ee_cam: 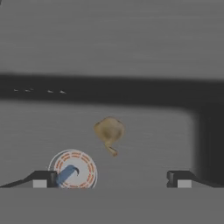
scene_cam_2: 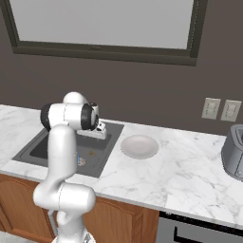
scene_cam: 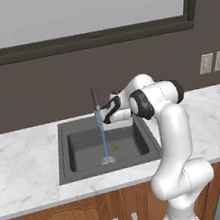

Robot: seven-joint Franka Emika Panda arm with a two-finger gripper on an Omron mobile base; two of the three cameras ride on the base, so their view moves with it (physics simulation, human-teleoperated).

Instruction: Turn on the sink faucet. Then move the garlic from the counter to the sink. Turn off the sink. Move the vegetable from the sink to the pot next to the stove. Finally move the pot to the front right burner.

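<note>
I am holding the gripper (ee_cam: 111, 177) over the sink (scene_cam: 61, 140) with its jaws spread wide and nothing between them. In the hand view the two fingertips (ee_cam: 42, 179) are standing far apart at the bottom edge, and the garlic (ee_cam: 109, 130) is lying on the basin floor between their lines, ahead of the gripper and apart from both tips. Just beside the left-hand tip in that view, the round drain (ee_cam: 72, 168) is showing under a blue stream of water (ee_cam: 66, 174).

From the left base view I am seeing the gripper (scene_cam: 107, 113) hanging close beside the sink faucet (scene_cam: 96, 104), which is running: the water (scene_cam: 104, 141) is falling straight down to the drain, and the garlic (scene_cam: 115, 146) is sitting below the gripper, just beside where the stream lands.

From the right base view, the arm is covering much of the sink (scene_cam_2: 111, 135). Out to the gripper's side, a pale round plate (scene_cam_2: 139, 146) is resting on the counter (scene_cam_2: 180, 166), near the basin rim but apart from it.
</note>
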